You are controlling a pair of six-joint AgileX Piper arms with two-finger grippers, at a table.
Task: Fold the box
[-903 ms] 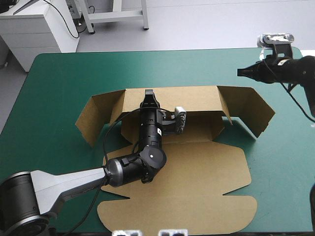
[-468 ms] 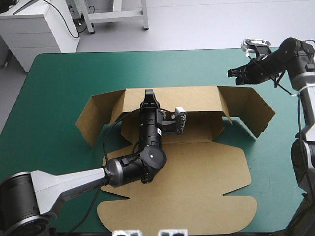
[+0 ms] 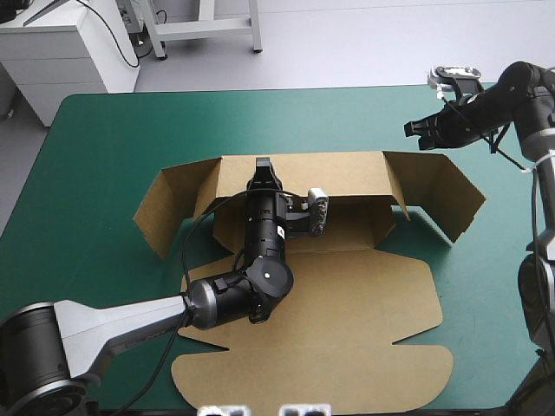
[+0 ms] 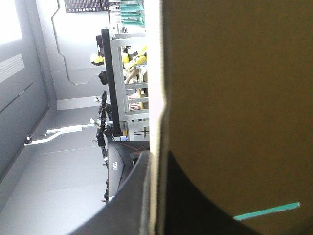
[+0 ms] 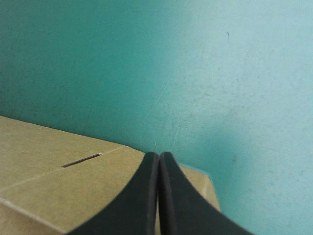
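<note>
The brown box (image 3: 347, 295) lies mid-table as a cut sheet, its back wall (image 3: 347, 173) raised and a side flap angled out at each end. My left gripper (image 3: 262, 165) is shut on the back wall's top edge. In the left wrist view the board (image 4: 234, 98) runs edge-on between its black fingers (image 4: 132, 196). My right gripper (image 3: 409, 130) is shut on nothing, hovering just beyond the right flap (image 3: 442, 195). The right wrist view shows its tip (image 5: 159, 155) over that flap's corner (image 5: 58, 181), which has a thin slot.
The lid panel (image 3: 321, 373) lies flat toward the table's front edge. The left flap (image 3: 160, 212) stands angled outward. A wide strip of teal-green cover (image 3: 217, 121) runs between the box and the far edge. My left arm lies across the box floor.
The right gripper sank a little near the right flap, its wrist bending, and is still moving. The left gripper and the box have not moved.
</note>
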